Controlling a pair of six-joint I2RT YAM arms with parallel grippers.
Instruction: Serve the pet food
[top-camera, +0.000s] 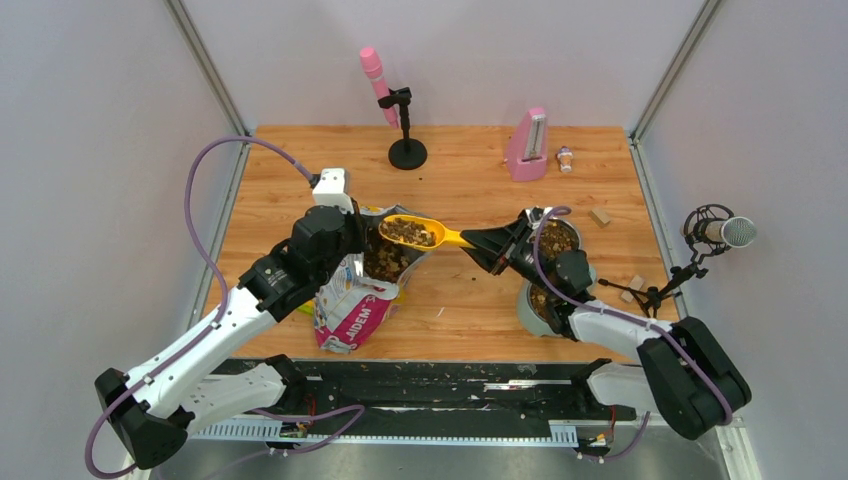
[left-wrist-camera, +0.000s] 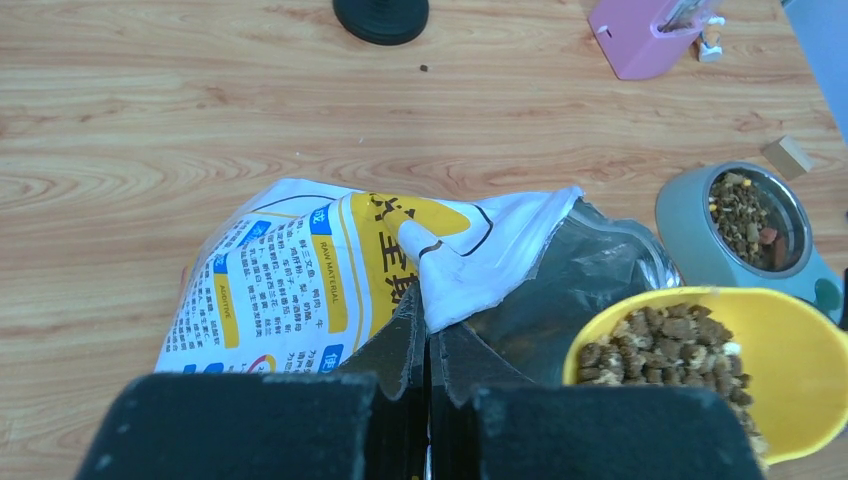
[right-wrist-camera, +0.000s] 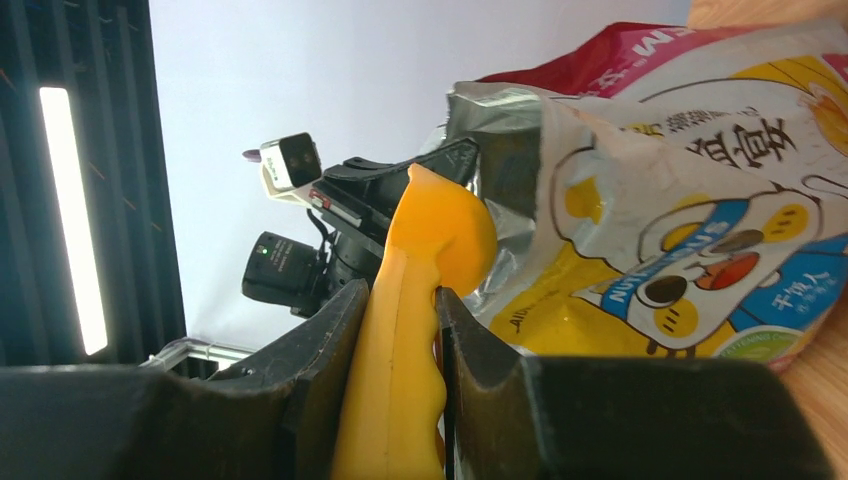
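The bag (left-wrist-camera: 330, 270) is pinched at its rim by the left gripper (left-wrist-camera: 428, 335). The yellow scoop (left-wrist-camera: 800, 370) is clamped by its handle in the right gripper (right-wrist-camera: 400, 297); pet food (left-wrist-camera: 665, 345) is heaped in it above the bag's mouth.

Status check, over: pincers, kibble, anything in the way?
Left pincer shut on bag rim. Right pincer shut on scoop handle; kibble heaped in scoop at bag mouth. Bowl part filled; no obstacle seen between.
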